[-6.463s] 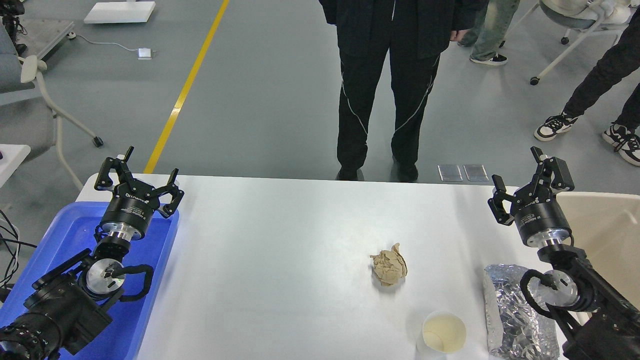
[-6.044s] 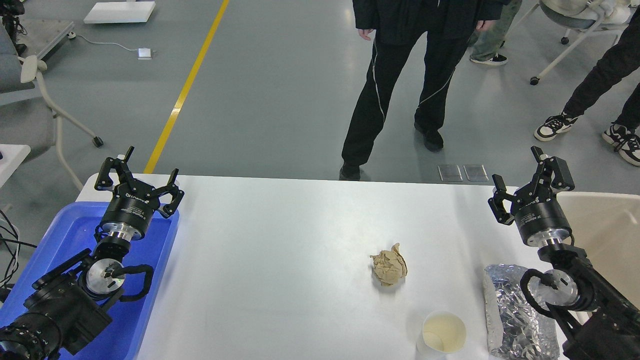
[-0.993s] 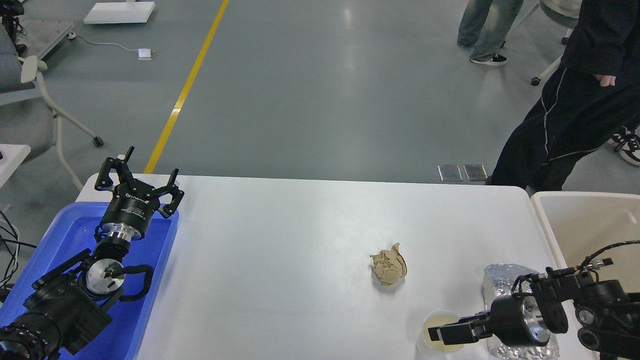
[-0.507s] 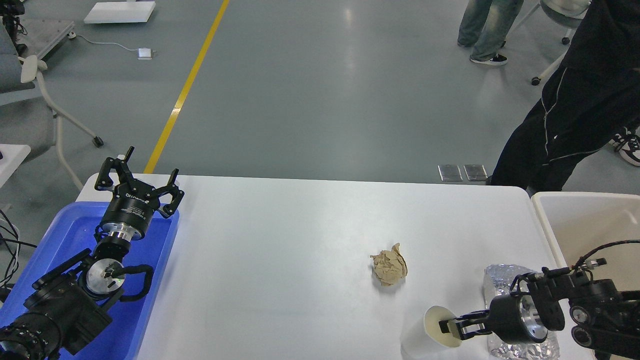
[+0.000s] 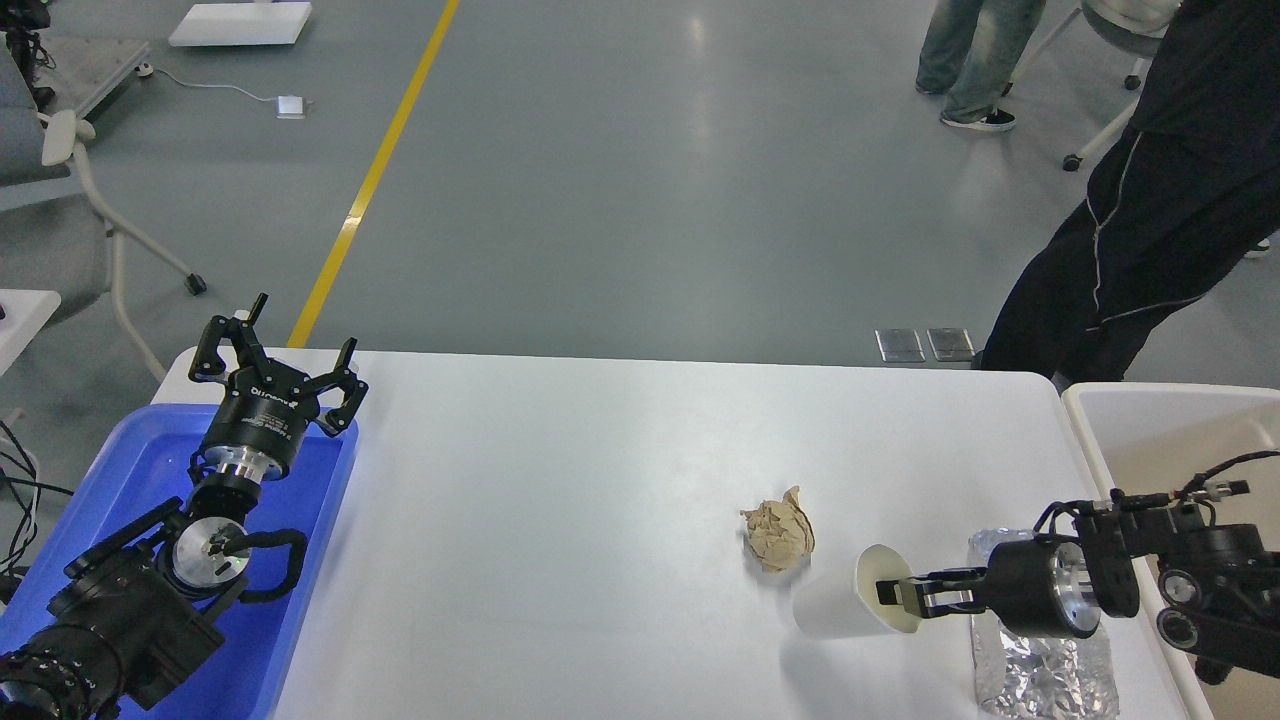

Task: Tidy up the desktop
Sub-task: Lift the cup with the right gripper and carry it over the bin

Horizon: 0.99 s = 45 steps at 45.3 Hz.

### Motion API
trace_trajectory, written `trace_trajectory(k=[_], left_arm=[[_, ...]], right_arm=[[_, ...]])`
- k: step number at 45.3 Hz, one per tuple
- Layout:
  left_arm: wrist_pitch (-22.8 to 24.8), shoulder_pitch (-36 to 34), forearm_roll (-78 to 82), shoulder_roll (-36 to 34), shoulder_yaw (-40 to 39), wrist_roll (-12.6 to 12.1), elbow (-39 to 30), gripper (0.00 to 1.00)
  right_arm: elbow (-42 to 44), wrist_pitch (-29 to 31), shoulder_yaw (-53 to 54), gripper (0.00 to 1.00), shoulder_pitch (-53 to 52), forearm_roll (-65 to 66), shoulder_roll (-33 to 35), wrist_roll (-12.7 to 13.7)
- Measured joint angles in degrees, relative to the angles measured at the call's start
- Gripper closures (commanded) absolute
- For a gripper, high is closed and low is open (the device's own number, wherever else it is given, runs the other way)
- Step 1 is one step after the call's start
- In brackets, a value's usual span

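We hold the white paper cup point(image 5: 850, 603) by its rim with our right gripper point(image 5: 898, 594), 1 finger inside the mouth and the other outside, the cup tipped onto its side with its mouth facing right and apparently lifted off the desktop point(image 5: 560, 520), whose broad white surface fills the middle of the view between the blue plastic tray point(image 5: 130, 470) on its left and the beige plastic bin point(image 5: 1170, 440) at its right edge. Our left gripper point(image 5: 275, 362) hangs over the far corner of the tray with its 2 fingers spread and nothing between them. Just beside the cup, toward the far side, sits a crumpled ball of brown paper point(image 5: 778, 535), and under our right wrist lies a crinkled foil bag point(image 5: 1045, 665). We judge the grip to be the weak point: a pinch on a thin paper wall can slide or crush the rim, and the cup would drop back onto the desktop or roll. Any liquid left inside could run out of the sideways mouth; we cannot tell if there is any. A swing toward the bin could also drag the wrist across the foil bag, and a person point(image 5: 1150, 220) stands near that corner.
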<state>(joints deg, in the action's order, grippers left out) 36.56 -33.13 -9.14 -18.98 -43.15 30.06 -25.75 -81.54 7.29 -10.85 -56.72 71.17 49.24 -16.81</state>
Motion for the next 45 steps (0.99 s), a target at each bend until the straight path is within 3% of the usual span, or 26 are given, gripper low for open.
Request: trace_trajectory(k=[27, 45], left_arm=[[0.0, 0.0, 0.0, 0.0, 0.0, 0.0, 0.0, 0.00], [0.0, 0.0, 0.0, 0.0, 0.0, 0.0, 0.0, 0.00]], right_arm=[[-5.1, 12.1, 6.7, 1.00, -18.2, -30.8, 10.9, -1.0], [0.3, 12.7, 7.9, 1.00, -20.1, -41.1, 14.2, -1.0]])
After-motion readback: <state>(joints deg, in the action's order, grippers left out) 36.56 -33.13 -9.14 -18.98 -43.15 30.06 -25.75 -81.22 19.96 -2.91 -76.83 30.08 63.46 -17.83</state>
